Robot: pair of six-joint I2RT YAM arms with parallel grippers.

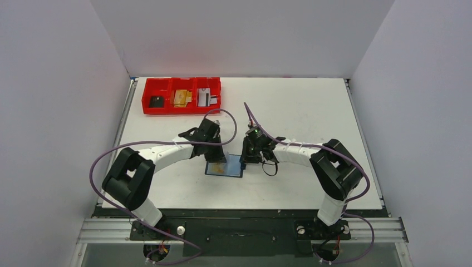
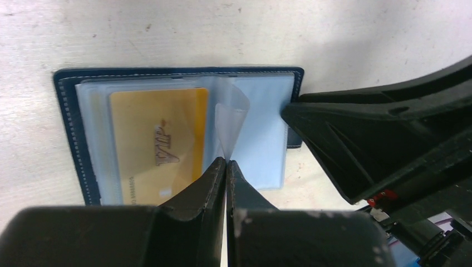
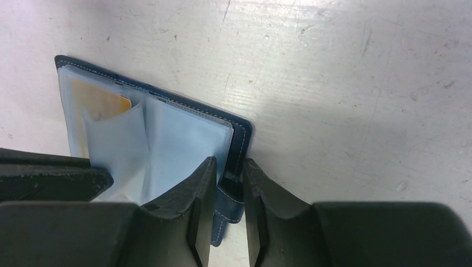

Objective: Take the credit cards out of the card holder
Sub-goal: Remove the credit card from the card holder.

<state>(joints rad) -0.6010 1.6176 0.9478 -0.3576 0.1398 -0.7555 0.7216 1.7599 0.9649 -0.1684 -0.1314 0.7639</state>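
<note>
Broadly, the white counter (image 1: 300,105) carries a red tray (image 1: 167,110) at its far left side, and its three compartments hold a dark, a golden and a silvery flat thing, probably cards. Near the middle, between the two arms, the card holder (image 2: 64,128) lies open and flat on the counter. The right tool (image 3: 229,164) stands at its right edge, with the jaws a little apart around the short strap tab (image 3: 228,206). I cannot tell if they really pinch the tab, but I think this tool is there so that the holder does not slide or lift. The left tool (image 2: 226,161) is closed on a clear sleeve (image 2: 231,119) and holds this leaf up, I suppose to uncover a pocket. One tan-gold card (image 2: 158,139) sits in the left pocket, not yet taken out.
</note>
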